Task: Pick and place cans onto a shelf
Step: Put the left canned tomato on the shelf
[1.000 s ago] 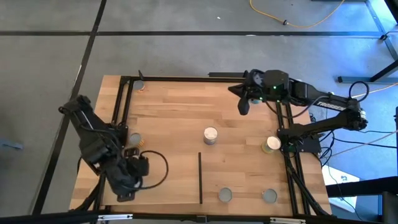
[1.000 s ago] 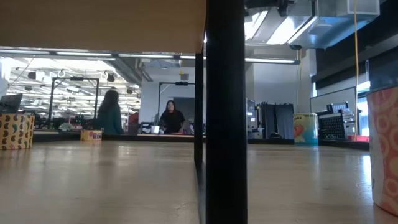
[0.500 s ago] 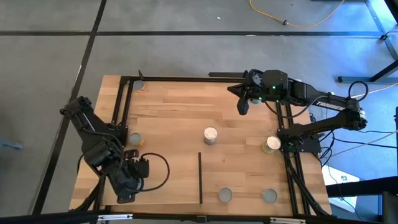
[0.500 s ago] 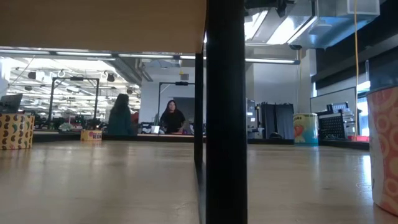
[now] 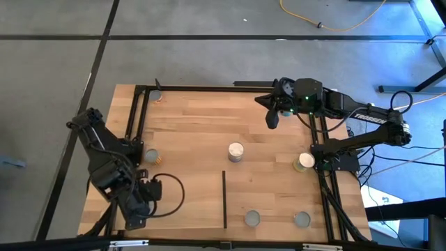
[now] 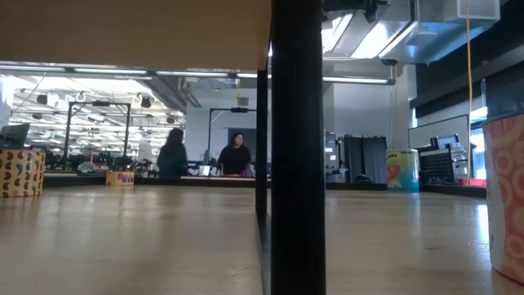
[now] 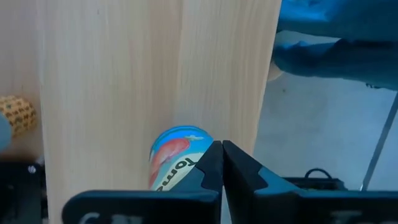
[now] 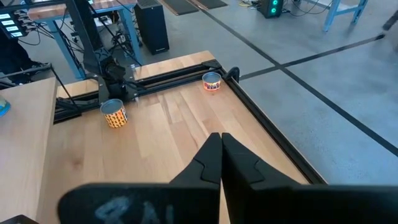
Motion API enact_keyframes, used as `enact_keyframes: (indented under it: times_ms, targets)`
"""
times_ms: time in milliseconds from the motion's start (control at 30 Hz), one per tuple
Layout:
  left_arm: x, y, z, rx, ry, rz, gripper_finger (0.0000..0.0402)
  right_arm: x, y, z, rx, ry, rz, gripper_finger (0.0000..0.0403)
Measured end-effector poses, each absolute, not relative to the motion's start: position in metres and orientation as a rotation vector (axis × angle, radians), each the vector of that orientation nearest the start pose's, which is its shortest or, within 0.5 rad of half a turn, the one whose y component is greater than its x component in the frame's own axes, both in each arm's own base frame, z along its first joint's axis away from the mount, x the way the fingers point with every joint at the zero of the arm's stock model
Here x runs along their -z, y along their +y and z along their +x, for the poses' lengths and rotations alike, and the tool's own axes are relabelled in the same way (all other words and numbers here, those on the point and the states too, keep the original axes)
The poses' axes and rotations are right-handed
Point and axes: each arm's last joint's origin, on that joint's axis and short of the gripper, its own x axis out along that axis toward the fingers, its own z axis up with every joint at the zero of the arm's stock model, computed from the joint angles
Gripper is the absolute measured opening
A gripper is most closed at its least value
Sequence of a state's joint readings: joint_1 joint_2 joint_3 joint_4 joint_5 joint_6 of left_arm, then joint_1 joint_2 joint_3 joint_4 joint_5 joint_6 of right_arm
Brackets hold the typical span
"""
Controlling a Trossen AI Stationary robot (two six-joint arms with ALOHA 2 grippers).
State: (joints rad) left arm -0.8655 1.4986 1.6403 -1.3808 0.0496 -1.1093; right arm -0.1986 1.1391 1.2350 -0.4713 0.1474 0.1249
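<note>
Six cans showed on the desk [image 5: 195, 118] from above. One cream-topped can [image 5: 236, 151] stood near the middle, and another pale-topped one [image 5: 304, 162] stood by the right-hand frame rail. Two grey-topped cans [image 5: 252, 219] [image 5: 302, 219] stood along the near edge, right of a thin black strip [image 5: 224, 199]. A fifth can [image 5: 151, 156] stood at the left rail and a sixth [image 5: 156, 95] sat in the far left corner. Whether a separate shelf panel lay beside the strip could not be told.

In the low view, a can with a yellowish printed label [image 6: 20, 172] stood at the far left and a bluish one with red fruit on it [image 6: 401, 170] stood to the right.

Both tools were pinched shut and empty. The left tool [image 5: 136, 217] hung at the near left corner; its wrist view showed a blue-and-red labelled can [image 7: 175, 155] just past its fingers [image 7: 211, 163]. The right tool [image 5: 272, 118] hovered over the far right of the desk, fingers [image 8: 210, 157] together.
</note>
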Motion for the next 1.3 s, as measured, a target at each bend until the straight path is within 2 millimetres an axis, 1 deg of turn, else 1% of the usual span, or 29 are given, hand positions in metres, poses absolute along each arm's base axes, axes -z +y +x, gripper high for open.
enact_keyframes:
  times_ms: [167,300,400,567,633,700,867,967,1100,1200,1300]
  targets:
    - [-0.369,-0.209,0.165,0.035,1.421,-0.446,0.0,-0.391,-0.051,0.232,0.365,0.355,0.132,0.0004]
    - [-0.372,-0.211,0.162,0.031,1.404,-0.439,0.0,-0.391,-0.051,0.232,0.366,0.355,0.132,0.0004]
    - [-0.387,-0.208,0.162,0.032,1.314,-0.432,0.0,-0.391,-0.051,0.232,0.365,0.355,0.132,0.0004]
    - [-0.417,-0.194,0.158,-0.026,1.162,-0.384,0.0,-0.391,-0.051,0.232,0.365,0.355,0.132,0.0004]
    - [-0.422,-0.187,0.153,-0.076,1.164,-0.372,0.0,-0.391,-0.051,0.232,0.366,0.355,0.132,0.0004]
    - [-0.424,-0.185,0.152,-0.068,1.164,-0.384,0.0,-0.391,-0.051,0.232,0.366,0.356,0.132,0.0004]
    - [-0.42,-0.185,0.152,-0.069,1.191,-0.38,0.0,-0.391,-0.051,0.232,0.366,0.36,0.133,0.0004]
    - [-0.406,-0.188,0.152,-0.089,1.265,-0.374,0.0,-0.391,-0.051,0.232,0.365,0.36,0.132,0.0004]
    - [-0.385,-0.19,0.149,-0.168,1.377,-0.424,0.0,-0.391,-0.051,0.232,0.365,0.361,0.129,0.0004]
    - [-0.378,-0.188,0.143,-0.211,1.398,-0.446,0.0,-0.391,-0.051,0.232,0.364,0.361,0.128,0.0004]
    - [-0.376,-0.187,0.141,-0.228,1.403,-0.461,0.0,-0.391,-0.051,0.232,0.364,0.361,0.126,0.0004]
